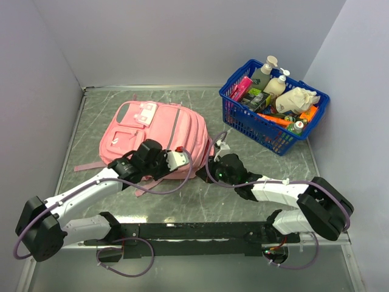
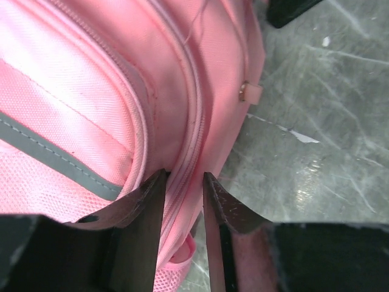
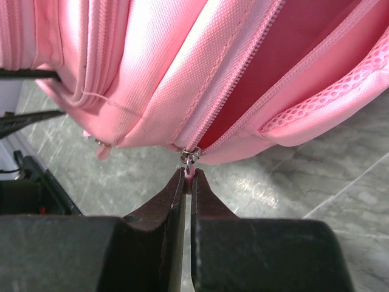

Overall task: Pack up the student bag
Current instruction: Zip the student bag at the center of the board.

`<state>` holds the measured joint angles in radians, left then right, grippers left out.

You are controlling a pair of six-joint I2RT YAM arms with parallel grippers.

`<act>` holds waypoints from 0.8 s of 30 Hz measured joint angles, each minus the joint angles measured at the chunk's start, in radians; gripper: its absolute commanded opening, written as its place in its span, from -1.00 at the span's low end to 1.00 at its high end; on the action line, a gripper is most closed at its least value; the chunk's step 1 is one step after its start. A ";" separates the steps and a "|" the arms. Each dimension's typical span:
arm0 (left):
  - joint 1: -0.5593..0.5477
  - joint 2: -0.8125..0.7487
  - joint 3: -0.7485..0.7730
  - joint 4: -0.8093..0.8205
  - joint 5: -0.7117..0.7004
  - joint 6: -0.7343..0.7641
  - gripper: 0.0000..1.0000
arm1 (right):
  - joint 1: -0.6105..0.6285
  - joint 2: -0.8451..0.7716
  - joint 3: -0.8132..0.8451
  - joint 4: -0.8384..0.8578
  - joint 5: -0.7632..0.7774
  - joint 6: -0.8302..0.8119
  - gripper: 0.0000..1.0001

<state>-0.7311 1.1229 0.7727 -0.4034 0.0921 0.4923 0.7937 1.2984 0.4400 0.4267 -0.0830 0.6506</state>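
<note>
With the left claw (image 2: 183,176), part-spread astride the zip seam (image 2: 193,121), brace the student bag (image 1: 164,128), flat on the tabletop (image 1: 206,207) left of centre; with the right claw (image 3: 189,175) pinched on the zip pull (image 3: 189,157), draw steadily in line with the zip teeth (image 3: 243,67), not upward, to avoid snagging.

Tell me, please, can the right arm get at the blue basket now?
Probably yes, once it lets go. The right arm has its jaws shut on the zipper pull of the bag, but nothing stands between them and the basket, which is close on its side.
</note>
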 measured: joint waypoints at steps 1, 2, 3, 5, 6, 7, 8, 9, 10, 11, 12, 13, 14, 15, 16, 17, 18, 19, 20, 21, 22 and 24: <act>0.000 0.000 -0.005 0.010 -0.011 0.000 -0.29 | 0.000 0.000 -0.003 0.004 -0.008 0.005 -1.00; -0.002 0.000 -0.012 0.021 -0.023 0.000 -0.30 | 0.000 0.001 -0.004 0.007 -0.014 0.008 -1.00; -0.005 0.000 -0.017 0.033 -0.039 0.000 -0.30 | 0.000 0.002 -0.004 0.010 -0.019 0.010 -1.00; -0.010 0.000 -0.025 0.053 -0.065 0.001 -0.26 | -0.001 0.002 -0.004 0.015 -0.025 0.012 -1.00; -0.013 0.000 -0.031 0.065 -0.079 0.001 -0.23 | -0.002 0.002 -0.004 0.016 -0.027 0.012 -1.00; -0.015 0.000 -0.034 0.071 -0.087 0.002 -0.22 | -0.002 0.002 -0.004 0.015 -0.029 0.013 -1.00; -0.018 0.000 -0.037 0.079 -0.097 0.003 -0.22 | -0.003 0.002 -0.004 0.014 -0.030 0.013 -1.00; -0.020 0.000 -0.041 0.085 -0.104 0.006 -0.34 | -0.003 0.002 -0.003 0.013 -0.031 0.013 -1.00; -0.021 0.000 -0.045 0.094 -0.112 0.012 -0.65 | -0.003 0.002 -0.002 0.010 -0.031 0.011 -1.00; -0.022 0.000 -0.047 0.100 -0.117 0.014 -0.98 | -0.006 0.002 0.000 0.008 -0.032 0.010 -1.00; -0.022 0.001 -0.049 0.107 -0.128 0.027 -0.98 | -0.007 0.001 0.002 0.002 -0.033 0.009 -1.00; -0.021 0.001 -0.049 0.108 -0.131 0.031 -0.98 | -0.009 0.001 0.005 -0.005 -0.035 0.006 -1.00; -0.023 0.000 -0.049 0.108 -0.130 0.044 -0.98 | -0.014 0.000 0.008 -0.012 -0.039 0.003 -1.00; -0.024 0.000 -0.050 0.108 -0.130 0.055 -0.98 | -0.021 -0.001 0.011 -0.019 -0.045 0.002 -1.00; -0.024 -0.002 -0.050 0.109 -0.129 0.066 -0.98 | -0.031 -0.003 0.016 -0.026 -0.054 -0.002 -1.00; -0.024 -0.004 -0.051 0.110 -0.126 0.073 -0.98 | -0.044 -0.006 0.019 -0.033 -0.063 -0.006 -1.00; -0.024 -0.010 -0.054 0.111 -0.123 0.081 -0.98 | -0.058 -0.009 0.021 -0.038 -0.070 -0.012 -1.00; -0.023 -0.019 -0.058 0.109 -0.120 0.092 -0.98 | -0.071 -0.011 0.024 -0.044 -0.079 -0.017 -1.00; -0.019 -0.033 -0.063 0.104 -0.121 0.100 -0.98 | -0.083 -0.012 0.028 -0.053 -0.087 -0.022 -1.00; -0.013 -0.044 -0.068 0.099 -0.122 0.105 -0.98 | -0.093 -0.013 0.032 -0.061 -0.092 -0.027 -1.00; -0.003 -0.060 -0.076 0.091 -0.123 0.116 -0.98 | -0.107 -0.013 0.036 -0.070 -0.100 -0.034 -1.00; 0.024 -0.091 -0.100 0.065 -0.124 0.134 -0.98 | -0.135 -0.013 0.047 -0.086 -0.111 -0.048 -1.00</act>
<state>-0.7067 1.0321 0.6731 -0.3382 -0.0322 0.6258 0.6586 1.2858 0.4866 0.3408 -0.1936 0.6025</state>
